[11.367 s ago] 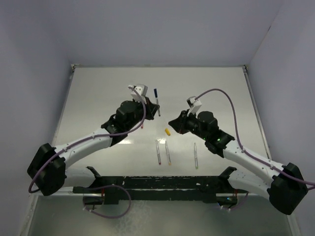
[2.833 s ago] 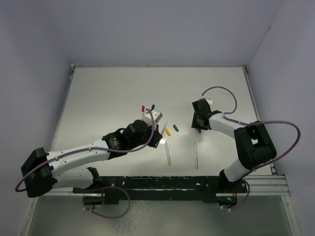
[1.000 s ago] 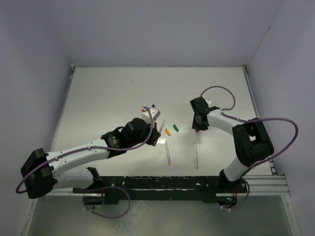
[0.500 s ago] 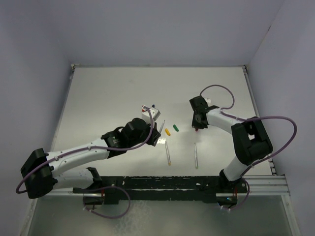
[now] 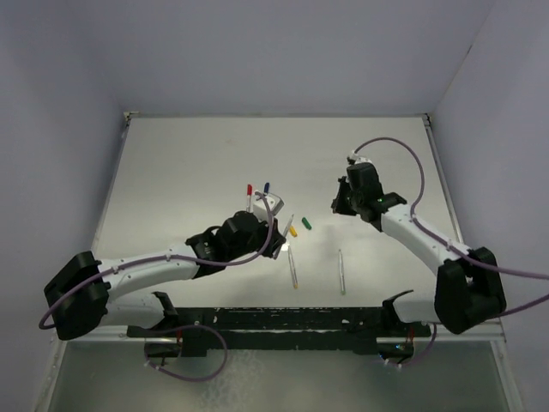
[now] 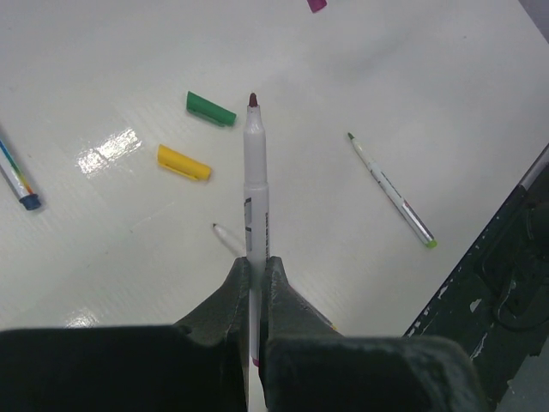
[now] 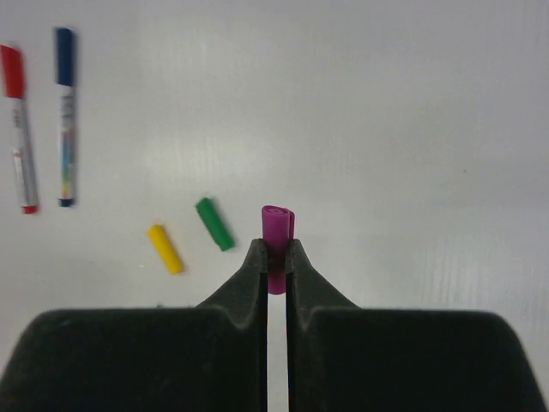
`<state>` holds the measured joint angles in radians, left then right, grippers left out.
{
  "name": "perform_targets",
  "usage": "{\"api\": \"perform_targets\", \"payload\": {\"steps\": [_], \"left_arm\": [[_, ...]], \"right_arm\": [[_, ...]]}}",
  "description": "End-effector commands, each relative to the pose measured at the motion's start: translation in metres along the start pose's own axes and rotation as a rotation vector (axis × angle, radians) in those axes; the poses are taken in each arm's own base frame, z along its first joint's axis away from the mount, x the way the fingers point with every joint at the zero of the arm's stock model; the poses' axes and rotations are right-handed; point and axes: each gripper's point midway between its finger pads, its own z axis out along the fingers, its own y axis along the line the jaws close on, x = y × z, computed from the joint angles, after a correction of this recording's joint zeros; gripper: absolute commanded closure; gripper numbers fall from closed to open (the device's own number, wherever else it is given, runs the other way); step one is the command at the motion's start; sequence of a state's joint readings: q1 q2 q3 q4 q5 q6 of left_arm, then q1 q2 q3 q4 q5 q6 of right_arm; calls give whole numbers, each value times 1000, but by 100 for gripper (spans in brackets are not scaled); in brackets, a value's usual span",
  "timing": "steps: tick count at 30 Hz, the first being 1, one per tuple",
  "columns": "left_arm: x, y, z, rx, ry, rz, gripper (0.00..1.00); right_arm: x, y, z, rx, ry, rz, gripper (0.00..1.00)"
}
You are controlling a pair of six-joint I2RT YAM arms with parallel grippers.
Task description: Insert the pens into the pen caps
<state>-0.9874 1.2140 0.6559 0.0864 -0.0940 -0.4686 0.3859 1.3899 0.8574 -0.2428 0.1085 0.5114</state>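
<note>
purple cap now aloft in right gripper

The white table looks smooth and glossy, catching glare. The purple cap is shiny plastic, the right gripper matt black.

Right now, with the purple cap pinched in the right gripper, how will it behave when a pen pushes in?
The purple cap looks like small rigid plastic, so it should probably keep its shape. The right gripper pinches it with part sticking out past the fingertips, so an off-axis push might tilt or slip it. Being round, it would likely roll if dropped.
</note>
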Motion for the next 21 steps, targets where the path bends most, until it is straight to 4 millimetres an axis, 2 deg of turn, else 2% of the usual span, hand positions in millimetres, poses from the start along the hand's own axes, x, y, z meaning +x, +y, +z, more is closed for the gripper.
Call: {"api": "perform_targets", "payload": {"steps": [1,5,9,21], "left_arm": [[-21,-16,11,85,-103,-7,100],[-31,-28,14,167,-186,-22,100],[-40,-40,16,229,-242,-39,100],[-70,-69,19,362,-334,-103,100]], "right_arm": [[-50,40,-40,-227,-231,-20,100],[-73,60,-79,-389,-415,-21,100],[-84,74,-109,-520,-556,-3,100],[-95,102,-152,-795,-752,71,100]]}}
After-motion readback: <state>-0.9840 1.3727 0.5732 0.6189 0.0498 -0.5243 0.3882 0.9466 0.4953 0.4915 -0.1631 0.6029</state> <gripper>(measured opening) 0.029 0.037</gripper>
